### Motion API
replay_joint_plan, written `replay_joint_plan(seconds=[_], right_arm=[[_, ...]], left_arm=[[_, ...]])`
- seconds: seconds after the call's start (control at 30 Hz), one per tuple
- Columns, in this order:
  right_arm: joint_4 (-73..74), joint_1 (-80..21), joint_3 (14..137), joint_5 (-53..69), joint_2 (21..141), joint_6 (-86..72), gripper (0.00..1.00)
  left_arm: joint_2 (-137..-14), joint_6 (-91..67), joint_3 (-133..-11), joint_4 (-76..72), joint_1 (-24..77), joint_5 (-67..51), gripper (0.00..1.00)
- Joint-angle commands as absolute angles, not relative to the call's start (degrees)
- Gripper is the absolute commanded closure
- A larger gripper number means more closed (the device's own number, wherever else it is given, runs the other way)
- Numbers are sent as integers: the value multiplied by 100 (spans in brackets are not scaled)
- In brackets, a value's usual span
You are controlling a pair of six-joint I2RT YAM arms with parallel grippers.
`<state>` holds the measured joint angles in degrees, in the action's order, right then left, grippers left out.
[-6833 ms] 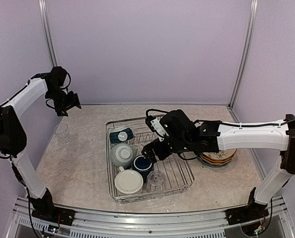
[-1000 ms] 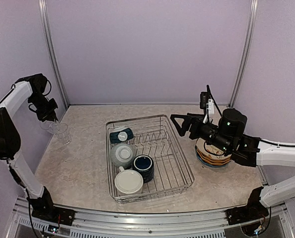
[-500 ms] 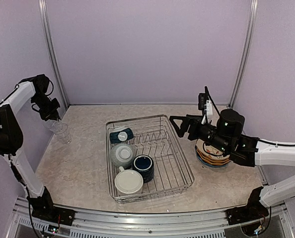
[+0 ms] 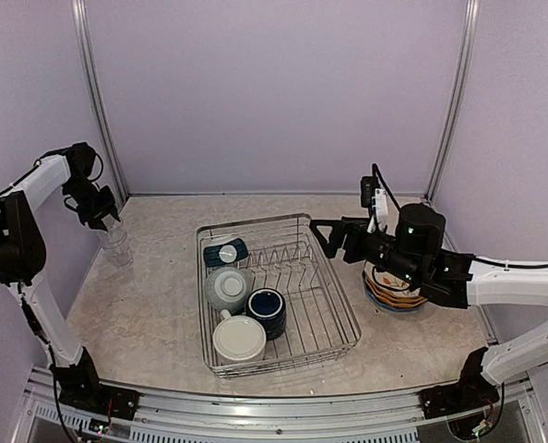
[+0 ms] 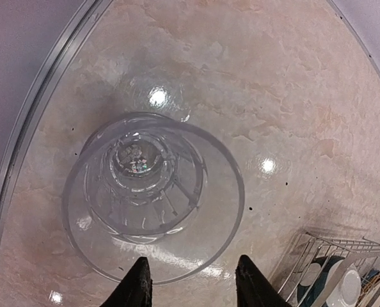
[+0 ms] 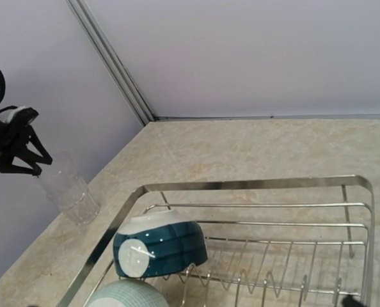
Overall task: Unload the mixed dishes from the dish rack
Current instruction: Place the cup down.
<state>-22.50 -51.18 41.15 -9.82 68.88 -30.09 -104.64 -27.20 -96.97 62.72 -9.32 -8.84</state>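
The silver wire dish rack point(image 4: 348, 325) sits mid-table. It holds a small teal bowl point(image 4: 226, 251) on its side, a pale upturned dish point(image 4: 228, 287), a navy mug point(image 4: 267, 310) and a cream mug point(image 4: 239, 339). Clear glass tumblers point(image 4: 115, 244) stand on the table at the far left, seemingly one nested in the other point(image 5: 151, 198). My left gripper point(image 4: 102, 210) hangs open and empty just above them point(image 5: 193, 281). My right gripper point(image 4: 326, 236) is open and empty above the rack's far right corner. A stack of plates point(image 4: 392, 297) lies right of the rack, partly hidden by the right arm.
The right wrist view shows the teal bowl point(image 6: 159, 249), the rack rim point(image 6: 254, 184), the tumblers point(image 6: 68, 192) and the left gripper point(image 6: 16, 144) by the left wall. A metal frame post runs close behind the tumblers. Purple walls enclose the table.
The tumbler that stood in the rack 6.8 s ago is gone from it. The right arm has pulled out and now drifts left. The left gripper has lowered slightly over the tumblers.
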Motion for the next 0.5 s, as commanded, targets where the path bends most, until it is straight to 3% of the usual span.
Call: replay_joint_plan(seconds=[0.0,0.17,0.3,0.47], right_arm=[[-2139,-5080,4347,-868,7104,-3041,0],[-1658,-5085,4671,-586,7394,-2803,0],[-816,-5087,5226,-119,7795,-2481,0],[31,-5090,5943,649,8330,-2147,0]], left_arm=[[-10443,-2648,-9530,6170,-895,-709,52],[-10076,-2725,-9387,6177,-683,-584,31],[-9350,-2930,-9098,5990,131,-635,9],[-8596,-3285,-8721,5686,1395,-604,2]])
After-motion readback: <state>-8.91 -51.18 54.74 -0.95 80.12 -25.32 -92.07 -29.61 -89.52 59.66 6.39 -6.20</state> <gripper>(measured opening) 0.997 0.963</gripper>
